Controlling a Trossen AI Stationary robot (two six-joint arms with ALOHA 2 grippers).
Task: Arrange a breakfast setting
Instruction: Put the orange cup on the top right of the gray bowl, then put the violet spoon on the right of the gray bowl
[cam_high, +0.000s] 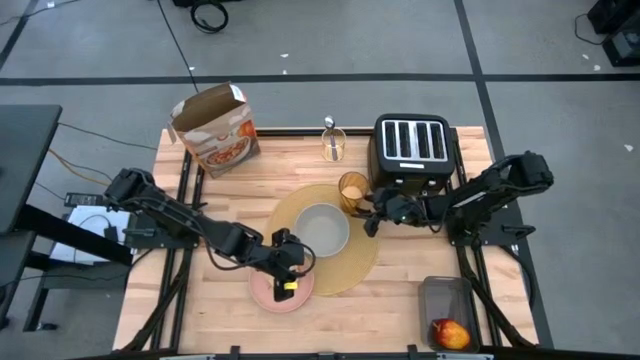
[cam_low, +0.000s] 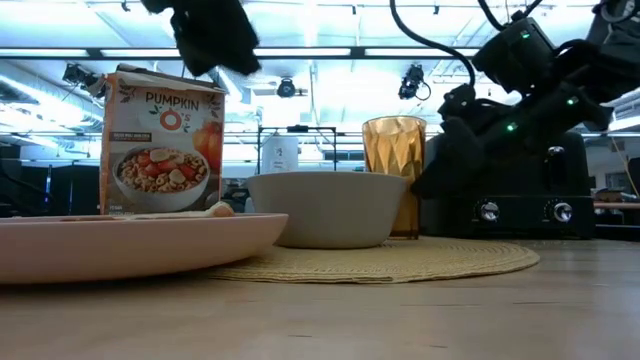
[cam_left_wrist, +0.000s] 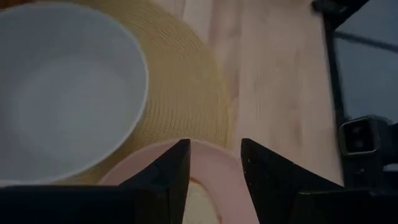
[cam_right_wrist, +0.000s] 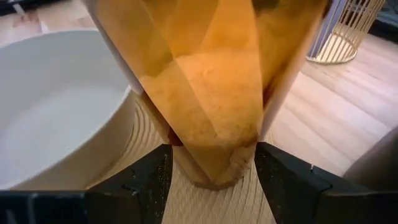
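Treat the tumbler (cam_right_wrist: 211, 81) as the delicate piece here: it looks like faceted amber glass, hard, slick and likely to tip or chip, so you would best take it low on its body, squarely across the widest facets, and not by the rim. It stands on the edge of the placemat (cam_high: 350, 270), just beside the bowl (cam_high: 322, 228) and in front of the toaster (cam_high: 412, 150). Your right pincer (cam_right_wrist: 211, 177) sits at its base with a finger on either side, partly open; from the wrist view the pads look close to the glass, and they have closed until it stopped them, so count it as gripped. The woven mat may give a little under the base, so judge the lift as needing a firm, level hold. Your left pincer (cam_left_wrist: 214, 171) hangs over the pink plate (cam_high: 265, 292), partly open and holding nothing, with the toast (cam_left_wrist: 202, 202) lying just below its gap. The apple (cam_high: 450, 333) waits in a tray at the worktop's (cam_high: 420, 265) near right corner.
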